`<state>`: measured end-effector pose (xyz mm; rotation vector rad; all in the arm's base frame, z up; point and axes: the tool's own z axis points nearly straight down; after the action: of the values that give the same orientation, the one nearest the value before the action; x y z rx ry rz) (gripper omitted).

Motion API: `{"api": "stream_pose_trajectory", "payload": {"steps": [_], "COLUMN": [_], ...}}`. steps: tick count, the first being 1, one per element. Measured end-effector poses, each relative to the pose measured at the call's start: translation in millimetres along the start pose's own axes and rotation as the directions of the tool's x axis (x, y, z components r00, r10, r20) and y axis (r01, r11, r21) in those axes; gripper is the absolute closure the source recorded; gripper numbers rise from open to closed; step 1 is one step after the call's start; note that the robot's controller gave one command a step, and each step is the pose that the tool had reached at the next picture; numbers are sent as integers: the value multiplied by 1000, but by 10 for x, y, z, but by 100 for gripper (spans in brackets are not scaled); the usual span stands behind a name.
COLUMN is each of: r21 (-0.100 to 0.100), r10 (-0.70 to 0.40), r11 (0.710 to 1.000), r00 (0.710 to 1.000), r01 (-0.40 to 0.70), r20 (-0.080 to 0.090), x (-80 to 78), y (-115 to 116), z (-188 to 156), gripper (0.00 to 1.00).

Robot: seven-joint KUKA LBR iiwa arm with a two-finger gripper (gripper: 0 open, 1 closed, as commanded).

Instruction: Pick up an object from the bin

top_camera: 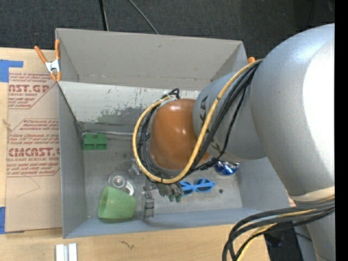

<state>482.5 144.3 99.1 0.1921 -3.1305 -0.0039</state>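
Note:
My gripper [148,203] reaches down near the bin's front wall, below the arm's orange cover. A light green plastic cup [115,204] lies on its side just left of it, in the front left corner. A small clear round thing [120,182] sits right behind the cup. A blue scissor-like thing [197,186] lies on the floor just right of the gripper.
A green block [94,141] rests against the left wall further back. A small blue and white thing [225,168] lies at the right, partly under the arm. The arm and its cables cover the bin's middle and right.

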Motion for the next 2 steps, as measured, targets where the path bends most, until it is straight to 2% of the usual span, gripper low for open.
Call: {"api": "stream_pose_trajectory", "payload": {"steps": [1,2], "r21": [7,6], "r10": [-342,-341], "r11": [940,940], "r00": [940,940], "r01": [341,340], "r20": [14,25], "x": [-134,-166], "y": [689,700], "z": [274,229], "gripper": [0,100]}}
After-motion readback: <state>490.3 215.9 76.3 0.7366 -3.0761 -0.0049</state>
